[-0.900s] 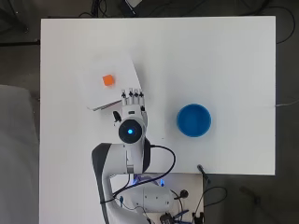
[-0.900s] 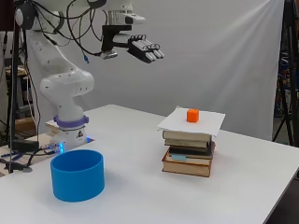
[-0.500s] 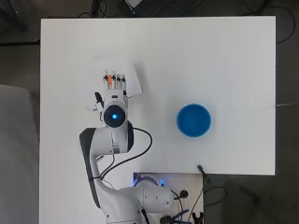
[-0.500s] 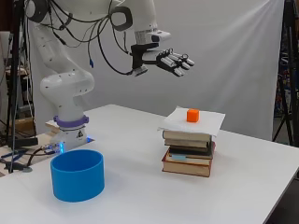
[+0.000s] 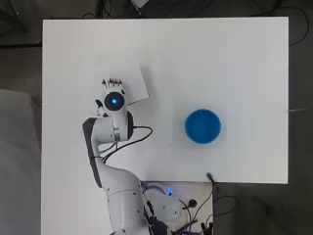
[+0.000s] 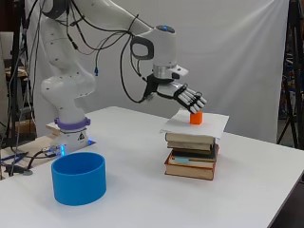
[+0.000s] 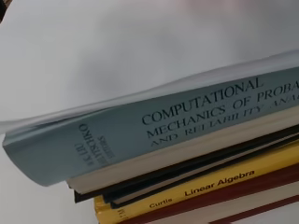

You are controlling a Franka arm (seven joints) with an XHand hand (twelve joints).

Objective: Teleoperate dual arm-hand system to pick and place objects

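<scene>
A white rectangular table [image 5: 234, 58] stands before a white cloth backdrop [image 6: 247, 57]. Thin black cables [image 5: 213, 193] lie at its edge. A dark stand [image 6: 290, 71], perhaps a tripod, rises beside the backdrop.

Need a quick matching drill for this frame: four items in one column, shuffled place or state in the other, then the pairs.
Items:
1. orange block
2. blue bowl
3. stack of books
4. hand

Descriptions:
A. under the white sheet of paper
B. fingers straight, hovering just above the block
C. alone on the table, near the arm's base
D. on top of the white sheet

Pairs: 1-D, 2-C, 3-A, 4-B
</scene>
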